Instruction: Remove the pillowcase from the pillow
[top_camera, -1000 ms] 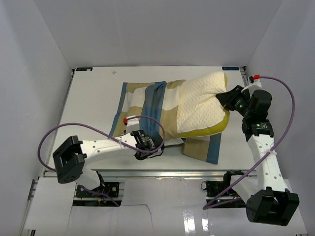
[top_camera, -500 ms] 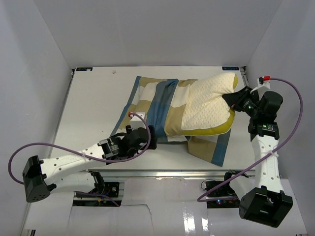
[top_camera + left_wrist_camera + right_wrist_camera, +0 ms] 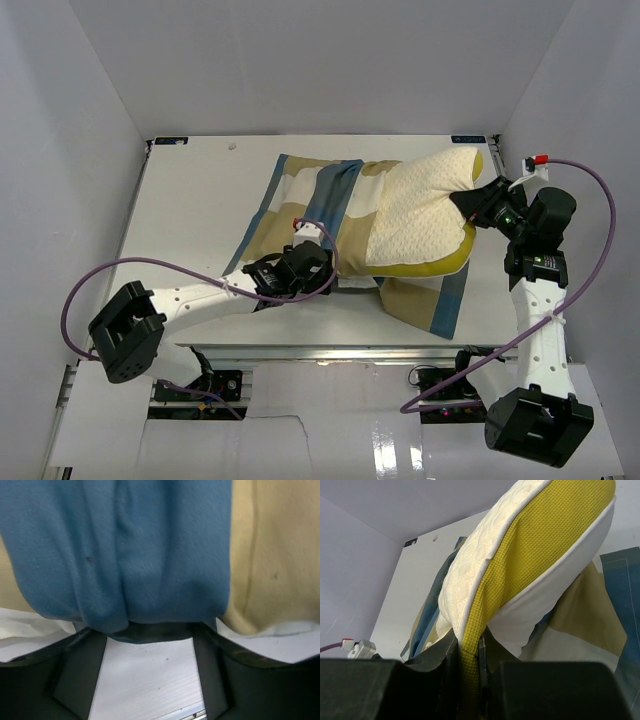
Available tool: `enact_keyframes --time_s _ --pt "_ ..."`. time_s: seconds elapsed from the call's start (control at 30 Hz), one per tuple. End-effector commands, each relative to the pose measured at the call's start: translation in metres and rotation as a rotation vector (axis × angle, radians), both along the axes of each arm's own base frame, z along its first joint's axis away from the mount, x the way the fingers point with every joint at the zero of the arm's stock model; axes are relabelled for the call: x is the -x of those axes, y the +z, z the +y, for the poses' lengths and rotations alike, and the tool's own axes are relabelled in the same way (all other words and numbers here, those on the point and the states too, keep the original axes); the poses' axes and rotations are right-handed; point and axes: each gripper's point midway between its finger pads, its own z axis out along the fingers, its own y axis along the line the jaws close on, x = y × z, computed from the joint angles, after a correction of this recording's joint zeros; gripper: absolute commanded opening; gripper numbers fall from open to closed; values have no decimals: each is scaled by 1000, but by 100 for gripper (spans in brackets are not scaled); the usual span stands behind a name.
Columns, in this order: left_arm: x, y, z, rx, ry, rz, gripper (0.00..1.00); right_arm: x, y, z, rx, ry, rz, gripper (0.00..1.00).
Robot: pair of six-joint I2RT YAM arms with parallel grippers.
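Observation:
The cream pillow (image 3: 420, 205) lies at the back right, its left half still inside the checked pillowcase (image 3: 305, 200). A loose part of the case spreads in front of it. My right gripper (image 3: 472, 205) is shut on the pillow's yellow edge (image 3: 520, 545), which is pinched between its fingers (image 3: 469, 652) and lifted; the pillowcase (image 3: 585, 615) hangs below. My left gripper (image 3: 312, 262) stands open at the near edge of the case. In the left wrist view its gripper (image 3: 150, 632) has bare table between the fingers (image 3: 82, 665), and the blue and tan pillowcase (image 3: 150, 555) sits just ahead of the tips.
The white table (image 3: 190, 200) is walled in by pale panels at the left, back and right. The table's metal front rail (image 3: 350, 352) runs on the near side of the left gripper. Purple cables loop from both arms.
My left gripper has opened and let go of the pillowcase, then moved slightly up and right along its near edge. The right gripper has pulled the pillow to the right.

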Motion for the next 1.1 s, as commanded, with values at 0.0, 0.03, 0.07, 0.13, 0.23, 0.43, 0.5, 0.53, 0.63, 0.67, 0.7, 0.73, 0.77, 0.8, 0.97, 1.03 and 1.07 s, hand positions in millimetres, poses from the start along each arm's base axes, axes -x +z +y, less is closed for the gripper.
enact_keyframes --time_s 0.0,0.03,0.07,0.13,0.23,0.43,0.5,0.53,0.63,0.67,0.7,0.73,0.77,0.8,0.97,1.03,1.07 --pt "-18 12 1 40 40 -63 70 6 35 6 16 33 -138 8" --pt "-21 11 5 30 60 -69 64 6 36 6 17 33 -139 8" --pt "-26 9 12 17 88 -69 56 5 35 6 14 33 -136 8" --pt "-32 6 16 17 115 -55 38 6 34 7 13 45 -137 8" --pt "-35 1 19 31 114 -23 0 5 34 7 16 45 -137 8" --pt "-58 33 100 -200 458 -136 0 0 38 -9 36 3 -139 8" --pt "-60 47 129 -237 533 -151 0 -3 31 -17 34 -13 -105 8" --pt "-61 54 142 -253 567 -164 0 -4 29 -20 31 -18 -97 8" --pt "-67 67 175 -248 663 -189 0 -8 19 -31 22 -36 -70 8" --pt "-71 68 196 -266 714 -187 0 -9 17 -37 21 -55 -64 8" --pt "-72 66 204 -278 734 -184 0 -10 14 -40 17 -59 -54 8" --pt "-74 65 212 -286 759 -184 0 -10 14 -42 15 -64 -54 8" --pt "-78 62 222 -293 794 -175 0 -11 14 -48 13 -80 -52 8" --pt "-80 60 224 -288 802 -165 0 -12 15 -50 14 -89 -52 8" --pt "-84 55 256 -300 916 -119 0 -16 13 -61 12 -129 -40 8" --pt "-80 62 271 -267 974 -134 0 -18 12 -67 9 -149 -35 8" --pt "-80 65 275 -249 991 -146 0 -18 10 -72 6 -161 -27 8"
